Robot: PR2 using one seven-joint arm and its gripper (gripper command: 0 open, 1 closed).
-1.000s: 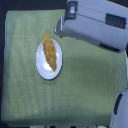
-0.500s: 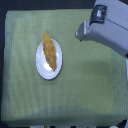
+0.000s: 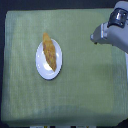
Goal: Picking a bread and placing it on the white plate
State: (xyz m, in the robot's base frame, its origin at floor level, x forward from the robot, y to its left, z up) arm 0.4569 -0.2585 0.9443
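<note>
Bread point(image 3: 49, 52) lies on the white plate point(image 3: 41, 66), its long axis running from the upper end down toward the exterior view's right, one tip just over the rim; the placing looks done to my eye; plate and loaf sit on a green-clothed worktop point(image 3: 85, 90); the claw point(image 3: 94, 38) hangs well apart, toward the exterior view's upper right, holding nothing that shows; whether it is wide or narrow I cannot tell at this blur.

I read the exterior view as soft and low in resolution, evenly lit from above. The white plate point(image 3: 49, 59) shows mild glare; the frame's corners fall dark.
</note>
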